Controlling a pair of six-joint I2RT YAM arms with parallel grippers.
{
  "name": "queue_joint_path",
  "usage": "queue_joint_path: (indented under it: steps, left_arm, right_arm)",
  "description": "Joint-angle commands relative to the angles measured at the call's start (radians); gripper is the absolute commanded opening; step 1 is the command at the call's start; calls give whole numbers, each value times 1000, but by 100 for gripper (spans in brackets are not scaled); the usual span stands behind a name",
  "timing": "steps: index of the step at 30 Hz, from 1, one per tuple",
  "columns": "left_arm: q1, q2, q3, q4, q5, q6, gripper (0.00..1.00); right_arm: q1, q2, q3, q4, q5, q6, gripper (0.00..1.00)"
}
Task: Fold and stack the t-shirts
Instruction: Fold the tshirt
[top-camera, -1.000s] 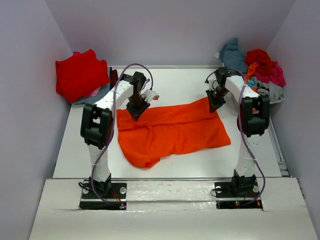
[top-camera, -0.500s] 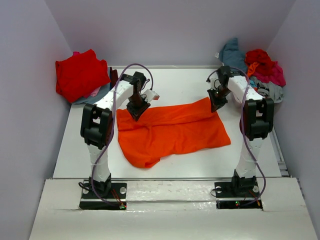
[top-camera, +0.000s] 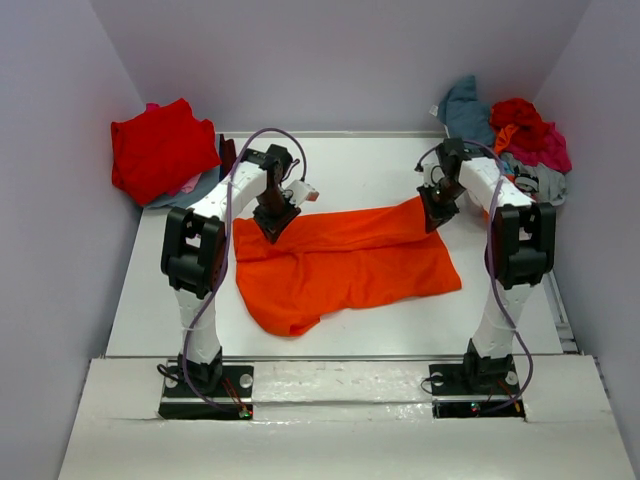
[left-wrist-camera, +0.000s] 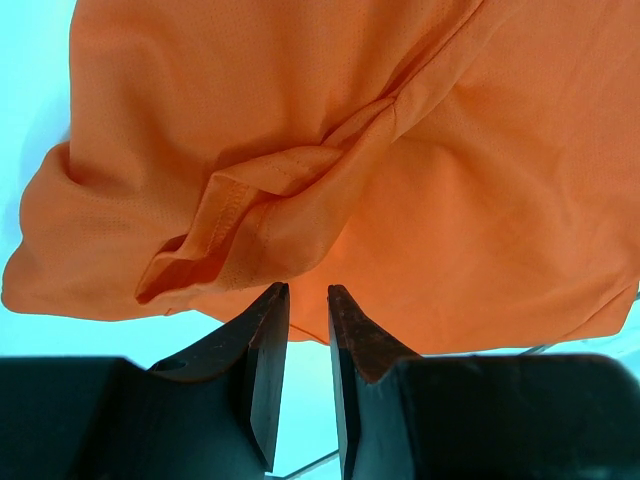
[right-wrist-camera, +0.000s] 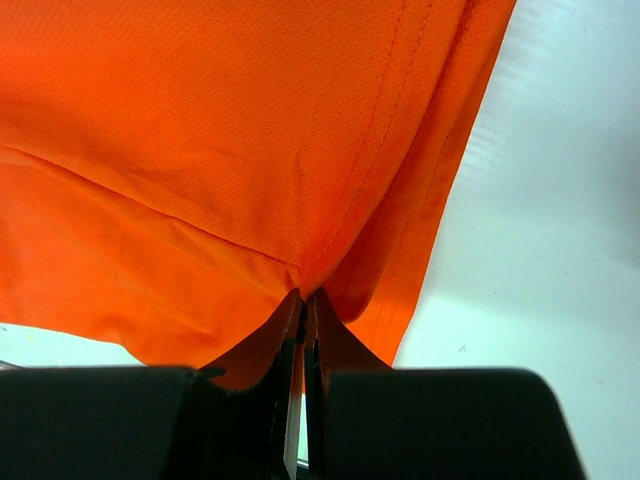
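The bright orange t-shirt (top-camera: 345, 262) lies spread and wrinkled in the middle of the white table (top-camera: 370, 165). My left gripper (top-camera: 272, 224) stands at its far left corner. In the left wrist view the gripper (left-wrist-camera: 308, 296) is narrowly open, with the fingertips (left-wrist-camera: 272, 300) at the bunched edge of the shirt (left-wrist-camera: 330, 150) and nothing between them. My right gripper (top-camera: 438, 212) is shut on the shirt's far right corner. In the right wrist view the gripper (right-wrist-camera: 304, 298) pinches the cloth (right-wrist-camera: 230, 130), which is pulled taut.
A folded red t-shirt (top-camera: 160, 150) rests on other cloth at the back left edge. A pile of teal, red, magenta and grey shirts (top-camera: 515, 135) sits at the back right corner. Walls enclose the table on three sides.
My right gripper has moved a little to the right with the shirt's corner, drawing the far edge tighter. My left gripper has stayed where it was.
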Motion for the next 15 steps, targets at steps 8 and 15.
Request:
queue_joint_path:
  steps: [8, 15]
  left_arm:
    - [-14, -29, -18, -22, 20, 14, 33]
    - [-23, -43, -39, -18, 17, 16, 33]
  right_arm:
    - [8, -106, -91, 22, 0, -11, 7]
    - [8, -132, -175, 50, -8, -2, 8]
